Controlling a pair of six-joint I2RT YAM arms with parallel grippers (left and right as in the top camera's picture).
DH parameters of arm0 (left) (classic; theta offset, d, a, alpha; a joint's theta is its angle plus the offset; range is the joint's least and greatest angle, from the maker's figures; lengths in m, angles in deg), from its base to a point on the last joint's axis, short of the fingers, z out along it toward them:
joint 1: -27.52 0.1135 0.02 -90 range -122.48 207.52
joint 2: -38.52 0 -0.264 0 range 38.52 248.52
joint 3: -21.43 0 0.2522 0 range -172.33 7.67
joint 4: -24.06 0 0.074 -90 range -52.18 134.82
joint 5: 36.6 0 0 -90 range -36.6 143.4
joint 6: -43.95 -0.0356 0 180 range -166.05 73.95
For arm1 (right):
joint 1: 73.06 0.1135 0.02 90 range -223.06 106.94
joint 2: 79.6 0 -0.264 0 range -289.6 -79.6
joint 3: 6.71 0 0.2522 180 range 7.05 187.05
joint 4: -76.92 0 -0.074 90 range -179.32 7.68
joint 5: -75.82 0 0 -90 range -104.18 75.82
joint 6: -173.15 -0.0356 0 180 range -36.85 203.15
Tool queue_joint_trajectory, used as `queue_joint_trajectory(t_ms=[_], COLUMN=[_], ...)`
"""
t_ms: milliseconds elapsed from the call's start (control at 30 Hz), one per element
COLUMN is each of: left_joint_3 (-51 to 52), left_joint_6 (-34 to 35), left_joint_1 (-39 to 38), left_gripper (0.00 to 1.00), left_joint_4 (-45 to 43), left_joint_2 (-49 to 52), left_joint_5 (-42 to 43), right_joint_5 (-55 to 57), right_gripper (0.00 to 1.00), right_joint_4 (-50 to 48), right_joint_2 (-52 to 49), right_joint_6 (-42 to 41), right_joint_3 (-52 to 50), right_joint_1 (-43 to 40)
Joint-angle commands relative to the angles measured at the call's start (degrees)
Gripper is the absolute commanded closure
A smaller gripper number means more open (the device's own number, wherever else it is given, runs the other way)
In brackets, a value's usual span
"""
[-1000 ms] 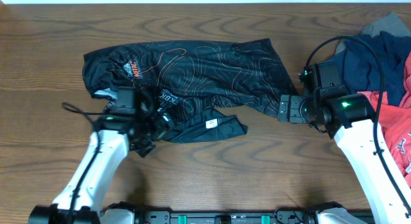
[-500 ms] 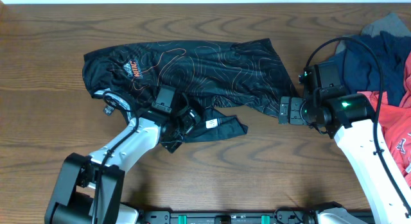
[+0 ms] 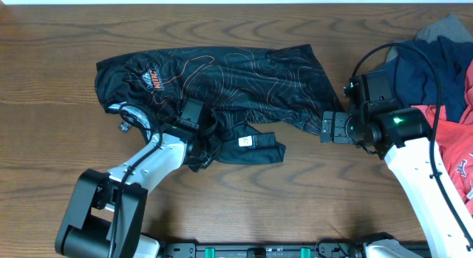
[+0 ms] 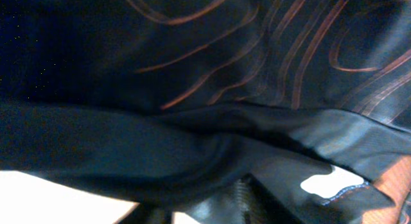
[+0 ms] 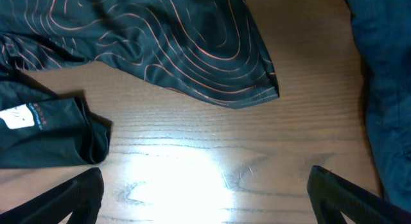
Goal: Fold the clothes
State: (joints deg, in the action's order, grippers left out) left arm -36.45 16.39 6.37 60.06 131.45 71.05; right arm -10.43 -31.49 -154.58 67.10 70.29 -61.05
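The black jersey (image 3: 236,80) with thin orange contour lines lies spread across the middle of the table, its lower edge folded over with a white tag showing. My left gripper (image 3: 205,147) is pressed into that lower fold. In the left wrist view black cloth (image 4: 192,70) fills the frame and bunches into the jaws, which look shut on it. My right gripper (image 3: 326,126) hovers just right of the jersey's hem (image 5: 160,38). It (image 5: 205,195) stands wide open over bare wood with nothing between its fingers.
More clothes are heaped at the right edge of the table: a navy one (image 3: 432,69), a coral-red one (image 3: 458,147) and a grey one (image 3: 443,27). The navy cloth (image 5: 385,89) lies close beside my right gripper. A black cable loops above the right arm.
My left arm swung right from the jersey's lower left corner to its front fold, and the gripper closed there. The right arm has not moved.
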Motion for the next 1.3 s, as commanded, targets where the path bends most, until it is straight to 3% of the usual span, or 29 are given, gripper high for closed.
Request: queue_joint_trajectory(t_ms=[0,133,300,400,600,800,967,1267], left_joint_3=[1.51,1.51,1.49,1.49,1.49,1.51,1.53,1.53], left_joint_6=[-2.73,-6.88,-18.69,-25.16,-31.28,-32.02,-32.41,-32.41], left_joint_1=[-0.11,1.01,6.49,12.61,28.52,38.32,38.32,38.32], left_gripper=[0.91,0.94,0.94,0.94,0.94,0.94,0.94,0.94], left_joint_4=[1.31,3.5,10.4,17.4,25.68,25.73,27.23,27.65], left_joint_2=[1.79,1.4,-3.3,-9.46,-22.67,-27.96,-26.84,-24.2], left_joint_5=[-1.75,-1.73,-1.73,-3.21,-13.16,-12.11,-12.13,-12.13], right_joint_5=[0.74,0.76,0.74,0.74,-0.46,-3.37,-5.05,-8.35], right_gripper=[0.01,0.01,0.01,0.01,0.01,0.02,0.06,0.11], right_joint_4=[0.11,1.09,2.32,3.13,2.21,-3.21,-8.98,-4.31], right_joint_2=[0.46,0.46,0.24,-0.37,-2.73,-7.48,-12.66,-20.13], right_joint_6=[0.44,0.39,-0.79,-3.54,-8.33,-6.21,-3.63,-9.77], right_joint_3=[0.28,0.28,0.28,0.15,-1.27,-3.89,-4.87,-4.94], right_joint_1=[-0.37,-0.39,-0.39,-0.39,-0.37,-0.37,-0.37,-0.09])
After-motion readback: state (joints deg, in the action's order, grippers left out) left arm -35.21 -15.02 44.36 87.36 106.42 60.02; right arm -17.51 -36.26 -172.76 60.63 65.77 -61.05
